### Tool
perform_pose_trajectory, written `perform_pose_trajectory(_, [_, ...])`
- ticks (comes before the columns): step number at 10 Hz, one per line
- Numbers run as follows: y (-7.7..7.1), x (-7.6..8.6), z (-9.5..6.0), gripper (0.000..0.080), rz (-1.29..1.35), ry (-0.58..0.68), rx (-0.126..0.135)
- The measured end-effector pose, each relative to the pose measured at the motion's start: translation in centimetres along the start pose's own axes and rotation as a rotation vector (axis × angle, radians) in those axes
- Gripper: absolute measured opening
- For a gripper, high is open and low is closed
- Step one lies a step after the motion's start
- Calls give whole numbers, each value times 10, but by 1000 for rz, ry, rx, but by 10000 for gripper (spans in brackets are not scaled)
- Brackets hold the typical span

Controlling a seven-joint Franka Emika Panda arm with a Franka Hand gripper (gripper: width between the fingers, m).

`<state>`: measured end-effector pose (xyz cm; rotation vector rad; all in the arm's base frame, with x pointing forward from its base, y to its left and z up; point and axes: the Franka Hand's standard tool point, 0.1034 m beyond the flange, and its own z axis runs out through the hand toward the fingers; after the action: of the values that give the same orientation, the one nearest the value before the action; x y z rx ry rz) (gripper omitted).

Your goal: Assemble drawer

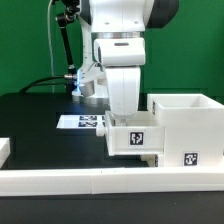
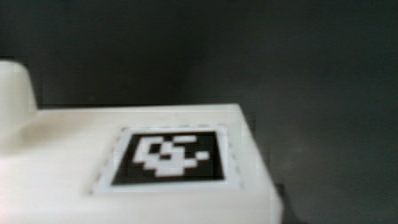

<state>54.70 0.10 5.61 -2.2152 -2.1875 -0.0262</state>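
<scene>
A small white tray (image 1: 132,137) with a black-and-white tag on its front stands just behind the border rail. It touches the left side of the large open casing (image 1: 186,122), as seen in the exterior view. My gripper (image 1: 124,112) comes straight down into the tray behind its front wall, and its fingertips are hidden there. In the wrist view a white tagged surface of the tray (image 2: 173,155) fills the lower half, very close. A rounded white part (image 2: 15,95) shows beside it. No fingers show in that view.
The long low white border rail (image 1: 90,181) runs along the front. The marker board (image 1: 84,122) lies on the black table behind the tray. Another white piece (image 1: 4,150) shows at the exterior view's left edge. A cable hangs at the back left.
</scene>
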Motion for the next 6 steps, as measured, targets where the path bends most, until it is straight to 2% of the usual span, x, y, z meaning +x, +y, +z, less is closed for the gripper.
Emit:
perform_pose_trajectory(1, [1, 1, 0, 41, -3, -3, 13])
perform_pose_trajectory(6, [0, 19, 0, 41, 7, -2, 12])
